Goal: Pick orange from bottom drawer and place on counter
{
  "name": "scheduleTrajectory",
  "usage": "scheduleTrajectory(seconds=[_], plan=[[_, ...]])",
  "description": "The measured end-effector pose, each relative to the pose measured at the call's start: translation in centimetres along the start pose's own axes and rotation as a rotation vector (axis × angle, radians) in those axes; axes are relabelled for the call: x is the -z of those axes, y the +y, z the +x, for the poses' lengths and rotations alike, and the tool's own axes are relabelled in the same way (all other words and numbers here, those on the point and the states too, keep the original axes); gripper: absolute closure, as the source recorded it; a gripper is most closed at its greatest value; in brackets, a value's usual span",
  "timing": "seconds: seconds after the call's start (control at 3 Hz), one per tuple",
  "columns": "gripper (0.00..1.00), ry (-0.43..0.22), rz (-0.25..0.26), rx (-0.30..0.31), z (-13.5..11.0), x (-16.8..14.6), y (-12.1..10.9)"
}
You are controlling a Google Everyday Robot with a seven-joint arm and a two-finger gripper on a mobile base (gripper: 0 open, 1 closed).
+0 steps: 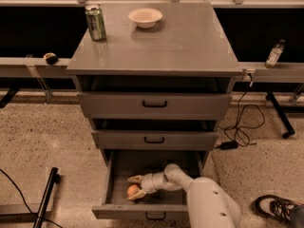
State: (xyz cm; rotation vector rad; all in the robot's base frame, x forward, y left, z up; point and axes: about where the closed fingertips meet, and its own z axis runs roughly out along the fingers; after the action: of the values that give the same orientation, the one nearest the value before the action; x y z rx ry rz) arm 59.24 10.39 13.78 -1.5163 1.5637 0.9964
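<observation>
The bottom drawer (114, 208) is pulled open below two shallower drawers. The orange (132, 190) lies on its floor at the left. My gripper (135, 187) reaches into the drawer from the right and is open, one finger (136, 178) behind the orange and the other (137, 195) in front of it, so the fruit sits between them. The white arm (209, 205) enters from the lower right. The grey counter (156, 42) tops the cabinet.
On the counter stand a green can (96, 22) at the back left and a pale bowl (145, 17) at the back middle. A small dark round object (50, 58) sits on the left ledge, a bottle (274, 54) on the right ledge. Cables (240, 127) lie right of the cabinet.
</observation>
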Motion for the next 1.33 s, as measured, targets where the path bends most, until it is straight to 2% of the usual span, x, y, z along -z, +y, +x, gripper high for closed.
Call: scheduleTrajectory(seconds=[0.33, 0.67, 1.0, 1.33], plan=[[0.36, 0.008, -0.007, -0.005, 0.6, -0.7, 0.2], [0.54, 0.025, -0.013, -0.020, 1.6, -1.1, 0.4], [0.78, 0.025, -0.013, -0.020, 1.6, -1.1, 0.4], [0.99, -0.003, 0.006, 0.035, -2.0, 1.5, -0.3]])
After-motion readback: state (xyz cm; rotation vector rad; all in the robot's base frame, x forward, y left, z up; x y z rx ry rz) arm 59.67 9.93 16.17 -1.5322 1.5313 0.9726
